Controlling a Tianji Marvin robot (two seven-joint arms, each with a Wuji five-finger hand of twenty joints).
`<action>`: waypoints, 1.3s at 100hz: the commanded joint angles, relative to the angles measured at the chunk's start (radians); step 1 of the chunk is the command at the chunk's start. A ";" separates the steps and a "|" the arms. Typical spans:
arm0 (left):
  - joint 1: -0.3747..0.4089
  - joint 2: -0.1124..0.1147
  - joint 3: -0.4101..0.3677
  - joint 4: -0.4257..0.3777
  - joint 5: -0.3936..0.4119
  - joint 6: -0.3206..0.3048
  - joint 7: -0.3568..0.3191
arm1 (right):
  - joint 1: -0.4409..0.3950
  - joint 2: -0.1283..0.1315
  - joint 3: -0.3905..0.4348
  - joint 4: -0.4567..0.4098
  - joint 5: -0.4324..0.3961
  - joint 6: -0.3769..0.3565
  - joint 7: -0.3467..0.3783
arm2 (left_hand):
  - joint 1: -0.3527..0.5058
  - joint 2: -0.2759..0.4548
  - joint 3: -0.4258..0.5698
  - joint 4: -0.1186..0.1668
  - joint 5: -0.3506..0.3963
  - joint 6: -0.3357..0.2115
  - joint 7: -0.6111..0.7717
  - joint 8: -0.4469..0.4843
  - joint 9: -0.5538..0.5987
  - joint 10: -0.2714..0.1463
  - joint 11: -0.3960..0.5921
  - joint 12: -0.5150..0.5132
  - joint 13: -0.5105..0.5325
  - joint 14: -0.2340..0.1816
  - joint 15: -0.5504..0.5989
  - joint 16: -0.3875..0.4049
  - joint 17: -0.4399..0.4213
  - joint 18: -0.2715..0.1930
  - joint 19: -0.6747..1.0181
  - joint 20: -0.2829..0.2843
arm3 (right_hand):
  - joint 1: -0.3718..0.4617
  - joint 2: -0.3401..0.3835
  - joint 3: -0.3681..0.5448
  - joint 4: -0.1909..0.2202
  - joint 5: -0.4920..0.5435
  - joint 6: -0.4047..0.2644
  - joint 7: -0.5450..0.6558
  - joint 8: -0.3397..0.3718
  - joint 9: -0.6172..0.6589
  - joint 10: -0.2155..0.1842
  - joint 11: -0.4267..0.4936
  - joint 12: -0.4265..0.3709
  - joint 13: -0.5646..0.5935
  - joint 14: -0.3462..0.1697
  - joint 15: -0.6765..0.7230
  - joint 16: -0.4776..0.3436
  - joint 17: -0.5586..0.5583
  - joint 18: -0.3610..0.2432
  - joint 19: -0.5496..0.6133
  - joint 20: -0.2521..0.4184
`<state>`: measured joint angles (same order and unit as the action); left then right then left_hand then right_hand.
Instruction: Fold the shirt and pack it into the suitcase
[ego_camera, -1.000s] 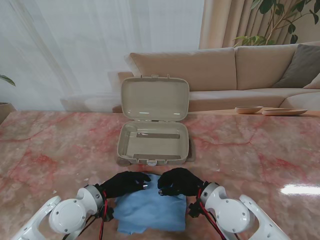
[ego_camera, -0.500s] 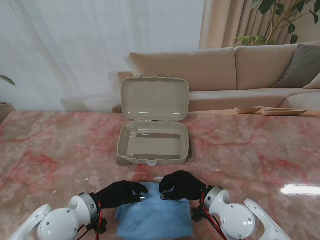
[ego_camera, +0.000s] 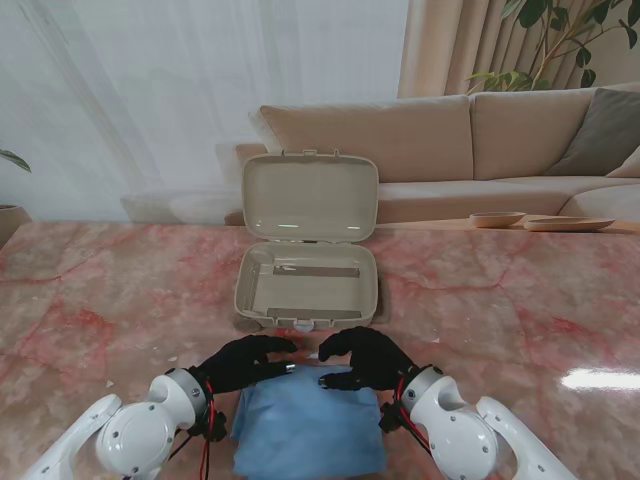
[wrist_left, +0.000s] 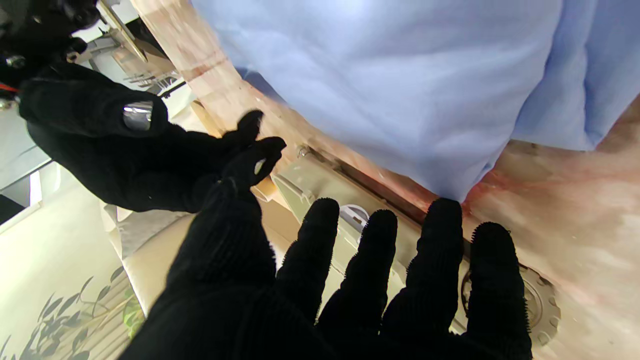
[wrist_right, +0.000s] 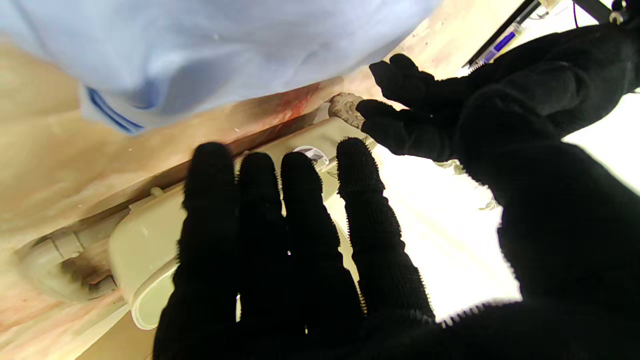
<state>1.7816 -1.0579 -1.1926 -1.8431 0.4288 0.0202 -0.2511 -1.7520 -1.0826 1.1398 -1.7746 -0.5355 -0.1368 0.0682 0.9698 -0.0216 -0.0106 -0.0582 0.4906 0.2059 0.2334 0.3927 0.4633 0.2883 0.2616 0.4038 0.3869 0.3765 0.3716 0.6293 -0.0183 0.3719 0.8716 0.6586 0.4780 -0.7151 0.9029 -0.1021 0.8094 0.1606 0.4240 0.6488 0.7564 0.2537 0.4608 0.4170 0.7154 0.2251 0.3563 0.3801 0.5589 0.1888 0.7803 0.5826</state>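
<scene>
The light blue shirt (ego_camera: 308, 434) lies folded into a compact rectangle at the table's near edge, between my two arms; it fills much of the left wrist view (wrist_left: 400, 75) and shows in the right wrist view (wrist_right: 200, 45). The beige suitcase (ego_camera: 307, 285) stands open just beyond it, lid upright, its tray bare. My left hand (ego_camera: 243, 362) and right hand (ego_camera: 362, 358), both in black gloves, hover over the shirt's far edge with fingers spread and pointing toward each other. Neither hand holds the cloth. The suitcase's front latch (wrist_left: 352, 217) shows past the left fingers (wrist_left: 435, 260).
A beige sofa (ego_camera: 500, 140) runs behind the table, with a low wooden tray (ego_camera: 545, 221) near the far right edge. The pink marble table (ego_camera: 120, 290) extends to both sides of the suitcase. A bright glare patch sits at right.
Both hands slid back toward me along the shirt, then came forward again to its far edge. The shirt now lies squarer and nearer to me than a second ago.
</scene>
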 joint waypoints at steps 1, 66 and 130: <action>-0.004 0.000 0.017 0.015 0.011 -0.004 -0.007 | -0.005 0.000 -0.008 0.019 -0.024 0.004 0.000 | -0.020 -0.004 -0.034 0.010 -0.024 0.019 -0.024 -0.022 -0.037 0.006 -0.017 -0.012 -0.056 0.016 -0.028 -0.019 -0.023 -0.018 -0.029 -0.010 | -0.022 -0.024 -0.022 0.023 -0.018 0.008 -0.016 0.017 -0.019 0.006 -0.010 0.017 0.005 0.013 -0.016 0.009 -0.128 0.072 -0.063 -0.023; -0.075 0.004 0.130 0.109 0.138 0.028 0.028 | 0.016 0.019 -0.065 0.036 -0.194 0.086 0.018 | -0.083 -0.072 -0.030 0.011 -0.186 0.072 -0.167 -0.071 -0.186 0.005 -0.068 -0.040 -0.171 0.013 -0.118 -0.087 -0.079 -0.028 -0.149 -0.042 | -0.108 0.047 -0.252 0.050 -0.208 0.077 -0.168 0.001 -0.244 0.039 -0.099 -0.039 -0.129 0.064 -0.098 -0.032 -0.152 -0.056 0.327 -0.172; -0.120 0.029 0.148 0.144 0.115 -0.011 -0.092 | 0.120 0.054 -0.159 0.041 -0.245 0.168 0.204 | -0.097 -0.228 -0.019 0.014 -0.226 0.027 -0.181 -0.102 -0.182 -0.015 -0.032 -0.039 -0.092 0.018 -0.057 -0.065 -0.033 -0.007 -0.088 0.009 | -0.111 0.055 -0.260 0.045 -0.225 0.096 -0.183 -0.007 -0.316 0.087 -0.044 0.043 -0.091 0.074 0.047 0.079 0.354 -0.510 0.323 0.198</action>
<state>1.6443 -1.0349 -1.0529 -1.7296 0.5461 0.0055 -0.3232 -1.6425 -1.0265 0.9884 -1.7573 -0.7787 0.0219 0.2464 0.9169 -0.2183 -0.0049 -0.0571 0.2708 0.2657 0.0481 0.3046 0.2783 0.2889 0.2079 0.3735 0.2112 0.3377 0.2388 0.5398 -0.0754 0.3454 0.7408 0.6548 0.4019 -0.6600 0.6532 -0.0919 0.6161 0.2429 0.2478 0.6481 0.4706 0.3255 0.3935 0.4310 0.6147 0.2397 0.3979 0.4427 0.8811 -0.2739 1.0639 0.7483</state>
